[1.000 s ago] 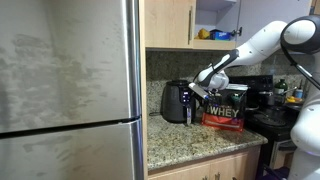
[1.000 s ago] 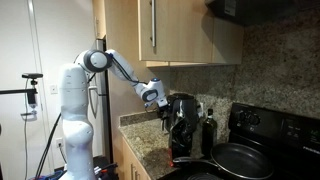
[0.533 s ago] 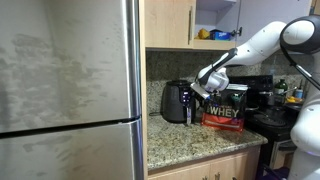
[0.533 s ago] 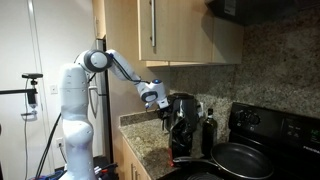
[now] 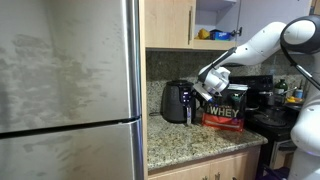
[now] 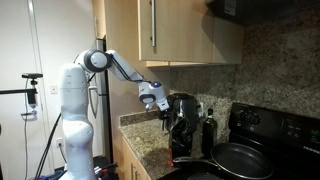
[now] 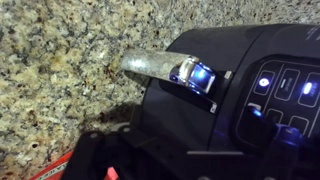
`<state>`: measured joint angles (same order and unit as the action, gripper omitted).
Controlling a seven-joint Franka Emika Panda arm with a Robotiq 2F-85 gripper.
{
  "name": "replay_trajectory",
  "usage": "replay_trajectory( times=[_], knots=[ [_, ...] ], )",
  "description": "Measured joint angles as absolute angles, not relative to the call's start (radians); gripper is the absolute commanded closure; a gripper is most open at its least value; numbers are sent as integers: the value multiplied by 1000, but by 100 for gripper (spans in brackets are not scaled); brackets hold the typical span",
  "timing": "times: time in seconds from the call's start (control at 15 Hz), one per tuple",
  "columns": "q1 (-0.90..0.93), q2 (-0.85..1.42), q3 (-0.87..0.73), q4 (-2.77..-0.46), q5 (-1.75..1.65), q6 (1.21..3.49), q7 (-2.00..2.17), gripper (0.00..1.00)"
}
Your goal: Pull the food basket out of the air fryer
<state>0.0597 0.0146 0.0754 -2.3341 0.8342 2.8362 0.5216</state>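
The air fryer is a small black egg-shaped appliance on the granite counter. It shows in both exterior views. In the wrist view I look at its glossy front panel with lit blue buttons. The food basket's short handle sticks out over the counter, silver with a blue-lit button at its root. The basket sits fully in the fryer. My gripper hovers just in front of and above the handle, not touching it. Its dark fingers frame the bottom of the wrist view and look open and empty.
A black-and-red WHEY bag stands close beside the fryer, and its red edge shows in the wrist view. A steel fridge stands at one end. A stove with a pan is at the other end, and cabinets hang overhead.
My gripper has shifted only slightly near the fryer's handle. The fryer and basket have not moved.
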Motion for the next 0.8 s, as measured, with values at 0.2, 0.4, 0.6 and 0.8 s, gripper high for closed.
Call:
replay_trajectory(
  times=[0.2, 0.4, 0.6, 0.8],
  knots=[
    [60, 15, 75, -2334, 857, 2838, 494, 0],
    [60, 13, 75, -2337, 855, 2836, 495, 0],
    [61, 19, 75, -2329, 849, 2822, 497, 0],
    [63, 28, 76, -2317, 850, 2809, 498, 0]
  ],
)
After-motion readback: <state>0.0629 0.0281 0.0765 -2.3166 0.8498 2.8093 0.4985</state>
